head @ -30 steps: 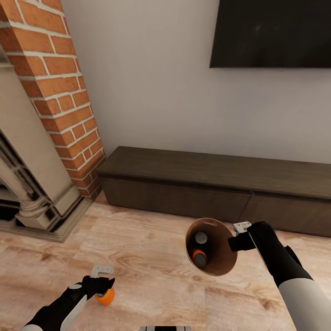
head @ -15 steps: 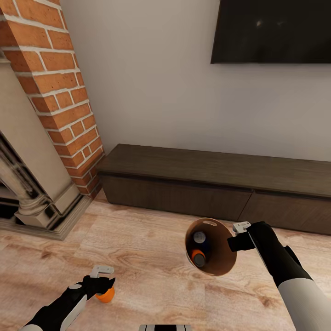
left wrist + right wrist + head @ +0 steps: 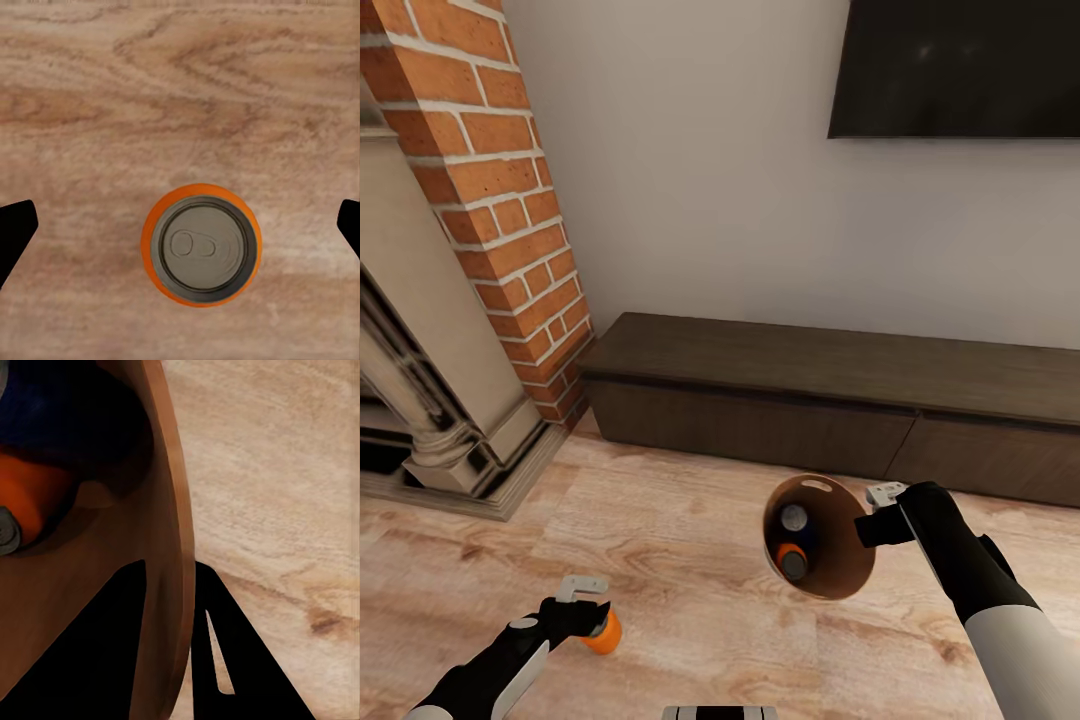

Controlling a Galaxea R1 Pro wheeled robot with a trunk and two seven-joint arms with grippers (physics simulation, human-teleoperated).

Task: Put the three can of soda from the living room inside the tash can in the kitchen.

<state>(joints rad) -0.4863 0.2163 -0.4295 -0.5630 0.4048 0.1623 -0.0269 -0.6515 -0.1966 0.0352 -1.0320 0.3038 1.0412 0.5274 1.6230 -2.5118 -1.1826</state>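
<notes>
While the whole head view had slid a little since a second earlier, which we read as the camera turning and not the furniture moving, we recorded the following. Item one: right end effector (image 3: 887, 512), clenched on the rim of the tash can (image 3: 850, 560), one finger inside the wall and one outside in the right wrist view; the bin hung tilted above the wood floor (image 3: 690, 560), mouth toward the head camera, its place relative to the arm unchanged. Item two: two soda cans inside it, a dark can (image 3: 794, 518) and an orange can (image 3: 792, 560) just beside it, both lodged as before. Item three: third orange can (image 3: 603, 632), upright on the floor; against the left end effector (image 3: 582, 602) it now showed further out to one side than a second ago. In the left wrist view that can (image 3: 201, 244) sat centred between widely parted fingertips (image 3: 15, 225), released, touching nothing. Backdrop: brick fireplace (image 3: 490, 200), low cabinet (image 3: 810, 400), wall TV (image 3: 960, 70). Assessment: two of three cans stowed; in our judgement the left arm was lining up over the last one, grasp not yet made, kitchen trip pending.
</notes>
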